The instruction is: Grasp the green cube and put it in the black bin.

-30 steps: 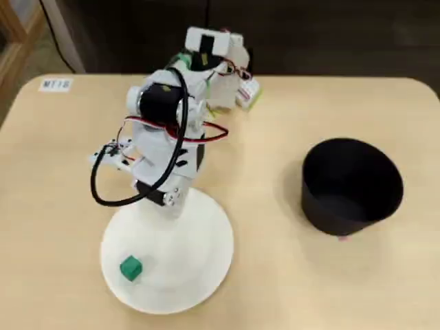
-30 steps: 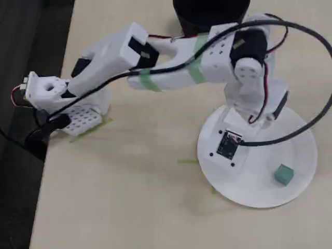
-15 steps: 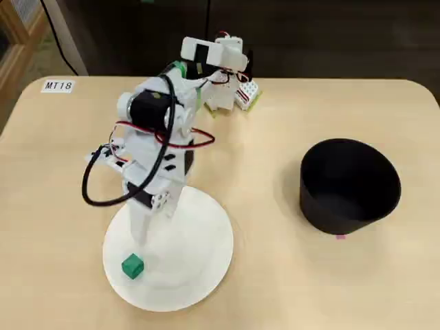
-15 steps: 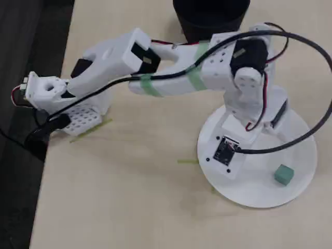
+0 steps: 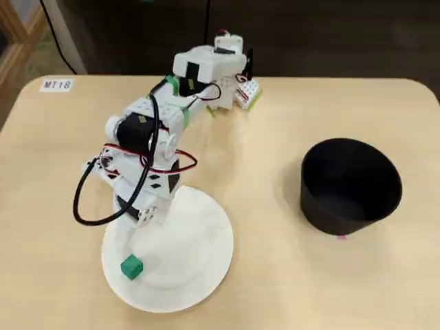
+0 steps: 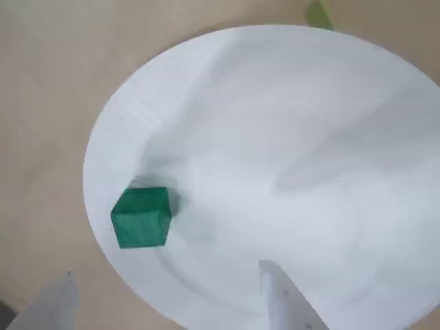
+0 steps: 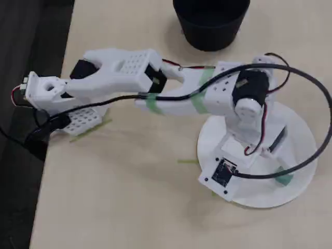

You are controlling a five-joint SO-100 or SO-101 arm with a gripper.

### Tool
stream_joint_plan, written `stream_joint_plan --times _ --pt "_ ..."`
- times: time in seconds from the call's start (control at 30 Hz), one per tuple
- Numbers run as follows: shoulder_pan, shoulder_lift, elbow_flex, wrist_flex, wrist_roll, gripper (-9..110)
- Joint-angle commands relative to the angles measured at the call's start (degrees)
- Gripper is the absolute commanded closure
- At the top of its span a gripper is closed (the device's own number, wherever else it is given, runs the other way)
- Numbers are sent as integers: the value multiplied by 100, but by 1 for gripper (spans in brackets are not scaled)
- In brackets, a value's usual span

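Two pale fingertips of the gripper (image 6: 172, 302) are seen at the bottom edge of the wrist view, one at about 7 o'clock of the picture and one at about 5 o'clock, with a wide gap between them; the jaws are spread apart and nothing is held. The green cube (image 6: 141, 217) is seen resting on the white plate (image 6: 289, 137), near the plate's rim at about 8 o'clock in that view, just above the gap between the fingertips and apart from both. A scrap of yellow-green tape (image 6: 318, 14) is seen on the table beyond the plate's rim at about 12 o'clock.

In a fixed view, the green cube (image 5: 131, 267) is found at about 7 o'clock on the white plate (image 5: 206, 254), with the arm (image 5: 148, 148) bent down over the plate's 10 o'clock side. The black bin (image 5: 350, 185) is set upright on the table (image 5: 275, 289) at 3 o'clock of the plate, well apart from it, its inside shown as dark.

In a fixed view from the other side, the cube is partly hidden behind the arm's cable (image 7: 311, 155), and only the lower part of the black bin (image 7: 210, 23) is shown at 12 o'clock of the picture.
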Motion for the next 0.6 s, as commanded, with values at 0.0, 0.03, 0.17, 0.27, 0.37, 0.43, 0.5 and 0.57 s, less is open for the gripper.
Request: stream_joint_plan --times 0.0,0.03,0.17,0.27,0.37,0.43,0.5,0.57 --pt "88 -132 -650 9 -79 64" --pt "105 -211 -747 9 -88 64" --pt "132 -396 -888 -35 -141 64" --pt "132 -448 -923 -35 -158 65" --pt "97 -483 -923 -44 -158 65" --pt "70 -536 -932 -70 -158 65" --pt "53 -589 -967 -105 -158 65" --pt "44 -694 -1090 -123 -167 66"
